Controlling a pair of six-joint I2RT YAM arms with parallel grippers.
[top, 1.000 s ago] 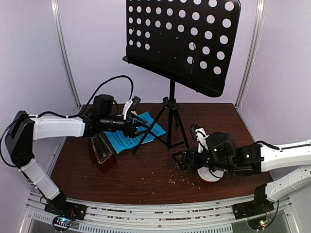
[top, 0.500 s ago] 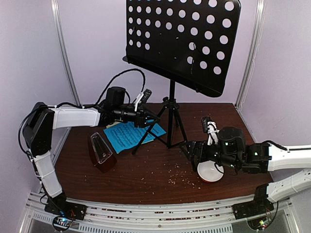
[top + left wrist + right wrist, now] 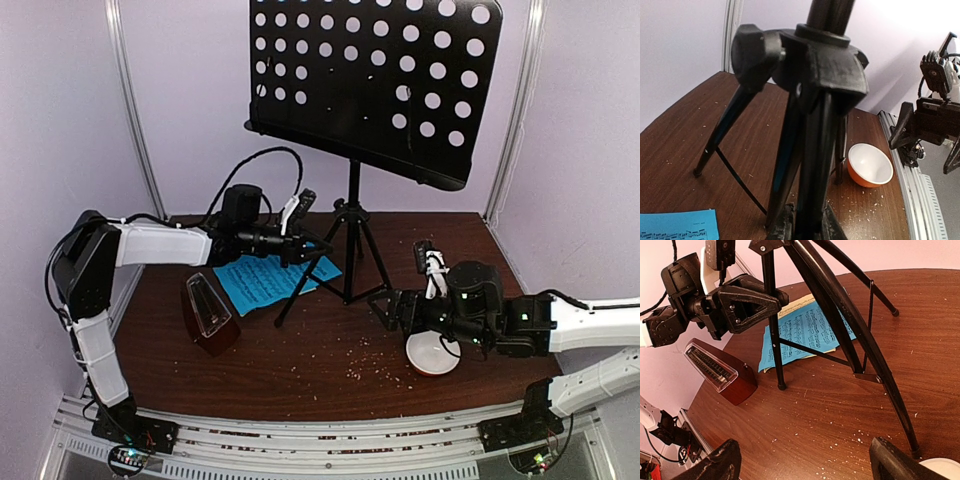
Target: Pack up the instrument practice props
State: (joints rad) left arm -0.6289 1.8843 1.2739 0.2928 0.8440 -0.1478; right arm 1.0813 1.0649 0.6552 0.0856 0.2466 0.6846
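- Against pale lilac walls, over a dark wood bench (image 3: pixel 300 385), opening the pack-up by taking hold of the black tripod music stand (image 3: pixel 352 215), upright at the back middle of the bench with its perforated desk tilted high overhead.
- Pinching the left tool (image 3: pixel 318 248) down to a narrow gap on one of the stand's legs just under the hub, both fingers (image 3: pixel 785 227) pressing the leg's sides in the left wrist view.
- Holding the right tool (image 3: pixel 390 308) spread wide and gripping nothing, low beside the stand's right-hand leg and just next to the small white bowl (image 3: pixel 432 352).
- Leaving the bright blue music sheets (image 3: pixel 265 282) flat on the bench among the stand's left-hand legs, on top of a pale yellow sheet (image 3: pixel 801 302) edging out from underneath.
- Leaving the brown pyramid metronome (image 3: pixel 208 315) untouched at the left front, clear cover on, apart from the stand and just beside the sheets.
- Working among pale crumbs (image 3: pixel 365 365) scattered across the middle of the bench.
- Judging the task barely begun: nothing stowed, and no case or box showing in any view.
- Likely calling next for a second hold, bringing the right tool onto another leg or the pole before any lifting or folding, given so much weight sitting high in the desk.
- Needing care, too, in keeping the stand's feet from dragging the sheets, and in steering the right tool clear of the bowl.
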